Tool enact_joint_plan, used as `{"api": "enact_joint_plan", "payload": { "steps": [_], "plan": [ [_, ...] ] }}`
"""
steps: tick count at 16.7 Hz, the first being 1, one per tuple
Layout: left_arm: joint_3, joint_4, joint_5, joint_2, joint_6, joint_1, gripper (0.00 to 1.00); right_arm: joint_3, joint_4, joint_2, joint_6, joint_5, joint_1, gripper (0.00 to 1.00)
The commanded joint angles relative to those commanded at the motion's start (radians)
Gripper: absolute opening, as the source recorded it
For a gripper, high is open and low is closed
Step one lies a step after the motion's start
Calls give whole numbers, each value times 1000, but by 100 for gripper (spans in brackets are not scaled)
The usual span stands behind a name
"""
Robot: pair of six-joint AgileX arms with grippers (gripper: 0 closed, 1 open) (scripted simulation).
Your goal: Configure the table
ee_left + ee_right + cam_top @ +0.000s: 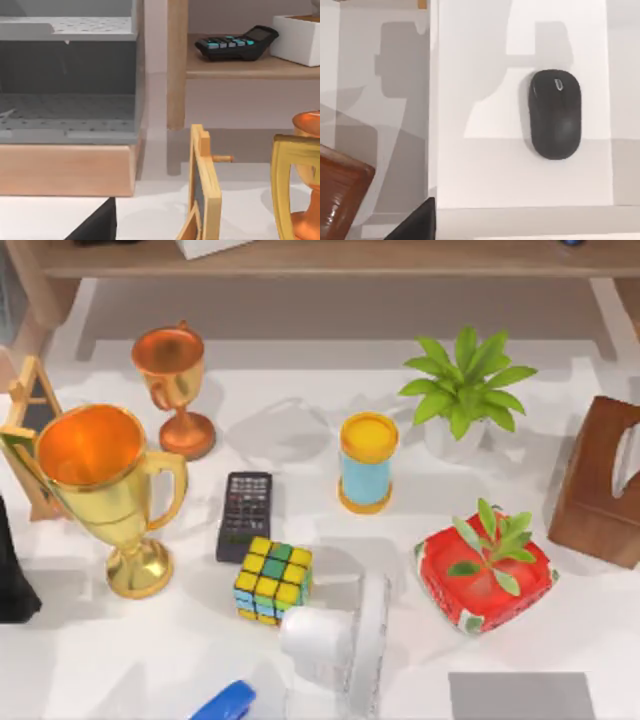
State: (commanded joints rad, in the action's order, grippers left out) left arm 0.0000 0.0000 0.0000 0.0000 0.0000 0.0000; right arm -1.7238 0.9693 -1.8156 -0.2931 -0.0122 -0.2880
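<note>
A dark bit of my left gripper [95, 226] shows in the left wrist view. I cannot tell how wide it is or if it holds anything. Near it stand a small wooden frame [205, 200] and the handle of a gold cup [282, 185]. Farther off, a calculator [235, 42] lies on a shelf [250, 67].

A dark bit of my right gripper [415, 225] shows in the right wrist view. I cannot tell its grip either. A black mouse [555, 115] lies in a white tray, well apart from a brown box [340, 190].

From above, the white table fills most of the frame. The gold cup stands at the left, a remote [245, 515] and a cube [272, 580] in the middle, and a plant [462, 390] at the upper right.
</note>
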Motion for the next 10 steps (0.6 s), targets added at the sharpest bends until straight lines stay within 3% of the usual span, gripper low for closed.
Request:
{"api": "enact_joint_plan", "payload": {
  "steps": [5,10],
  "plan": [
    [0,0,0,0,0,0,100,-445,242,-468,-77,-2,-72,100],
    [0,0,0,0,0,0,100,-723,384,-742,-121,-15,-90,100]
  ]
}}
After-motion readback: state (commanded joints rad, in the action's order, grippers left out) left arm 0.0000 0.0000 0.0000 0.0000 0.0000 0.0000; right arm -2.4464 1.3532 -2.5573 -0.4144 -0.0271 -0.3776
